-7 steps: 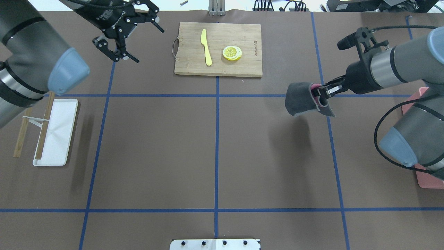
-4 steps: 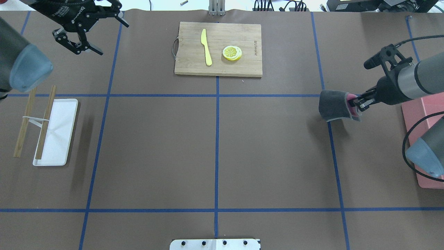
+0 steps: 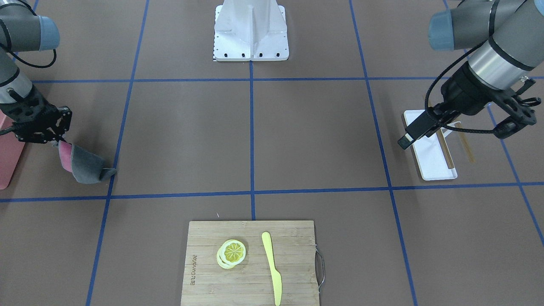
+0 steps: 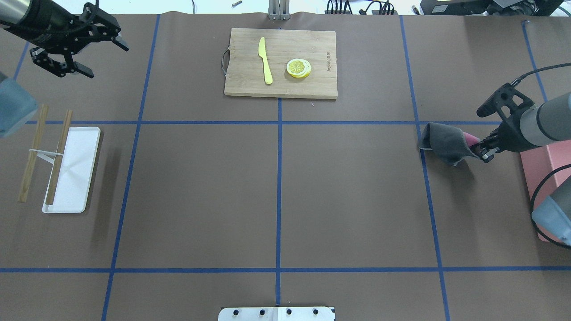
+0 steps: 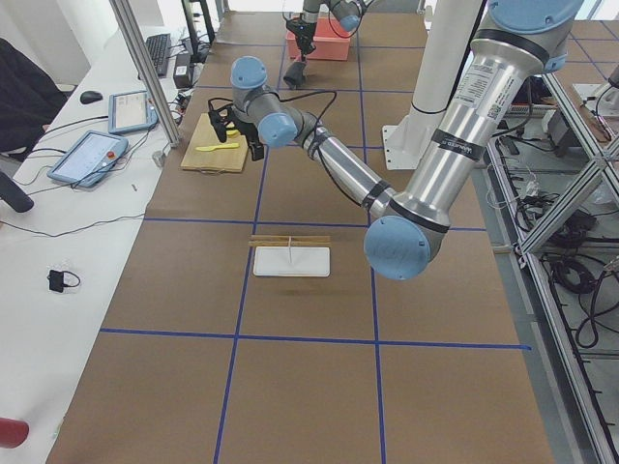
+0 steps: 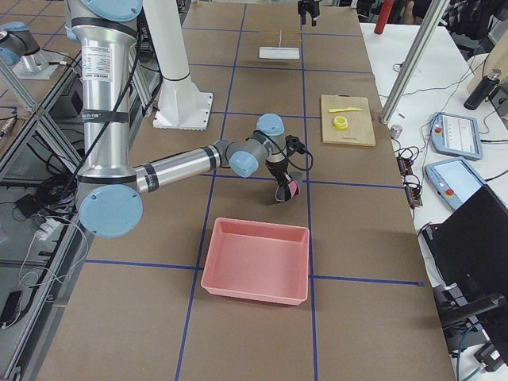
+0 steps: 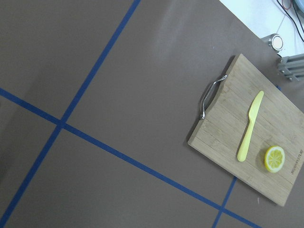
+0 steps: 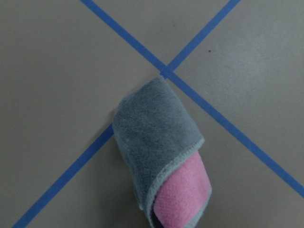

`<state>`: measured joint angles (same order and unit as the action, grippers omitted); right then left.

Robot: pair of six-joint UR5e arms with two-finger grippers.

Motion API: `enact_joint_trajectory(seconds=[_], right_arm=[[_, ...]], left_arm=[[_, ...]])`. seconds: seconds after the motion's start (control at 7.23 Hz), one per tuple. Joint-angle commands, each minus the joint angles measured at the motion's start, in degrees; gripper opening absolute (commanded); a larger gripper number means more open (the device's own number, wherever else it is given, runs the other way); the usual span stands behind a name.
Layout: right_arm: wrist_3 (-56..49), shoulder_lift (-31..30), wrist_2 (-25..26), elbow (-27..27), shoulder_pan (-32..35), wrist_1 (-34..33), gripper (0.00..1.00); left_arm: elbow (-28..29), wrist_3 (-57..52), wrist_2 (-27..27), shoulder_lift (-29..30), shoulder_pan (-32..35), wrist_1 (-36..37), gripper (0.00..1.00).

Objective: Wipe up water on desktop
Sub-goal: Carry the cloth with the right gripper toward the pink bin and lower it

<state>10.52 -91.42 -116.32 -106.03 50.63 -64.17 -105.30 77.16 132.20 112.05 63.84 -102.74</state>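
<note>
The desktop (image 4: 276,191) is a matte brown surface crossed by blue tape lines; I see no water on it. My right gripper (image 4: 484,151) is shut on a folded grey and pink cloth (image 4: 446,142), low over the desktop's right part. The cloth's free end hangs down at a tape crossing in the right wrist view (image 8: 156,147) and looks to be touching the surface in the front view (image 3: 85,168). My left gripper (image 4: 105,60) is open and empty above the far left of the desktop.
A bamboo cutting board (image 4: 250,84) with a yellow knife (image 4: 266,62) and lemon slices (image 4: 299,67) lies at the far centre. A white tray (image 4: 73,169) with wooden sticks is at the left. A pink bin (image 6: 255,260) stands at the right edge.
My right gripper has carried the cloth rightward and lower, toward the pink bin. My left arm has swung further left, its gripper still open.
</note>
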Motion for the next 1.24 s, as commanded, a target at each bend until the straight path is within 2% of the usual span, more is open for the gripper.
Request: enact_joint_trajectory(seconds=[0.0,0.14,0.55,0.83,1.11], right_arm=[[1.2,1.1,0.7,0.6,-6.1,0.0,0.0],[3.9,2.6,0.6,0.6,-8.3,-0.1,0.0],[17.8,5.5,-0.1,-0.4,-17.1,0.8,0.0],[27.3,5.9,-0.3,-5.0,-23.5,0.8,0.0],[36.2,7.8,0.0,-8.2,-29.6,0.8,0.0]], left_arm=[[-2.4,-19.0,-4.7,-6.7,0.1,-0.1,0.99],[-2.2,-25.6,-5.0,-8.1,0.5,-0.1,0.99],[-1.3,-27.2,-5.1,-8.3,1.0,0.0,0.99],[-0.7,-27.2,-5.0,-8.7,1.2,-0.1,0.99],[0.1,-27.2,-7.5,-9.2,1.1,-0.4,0.99]])
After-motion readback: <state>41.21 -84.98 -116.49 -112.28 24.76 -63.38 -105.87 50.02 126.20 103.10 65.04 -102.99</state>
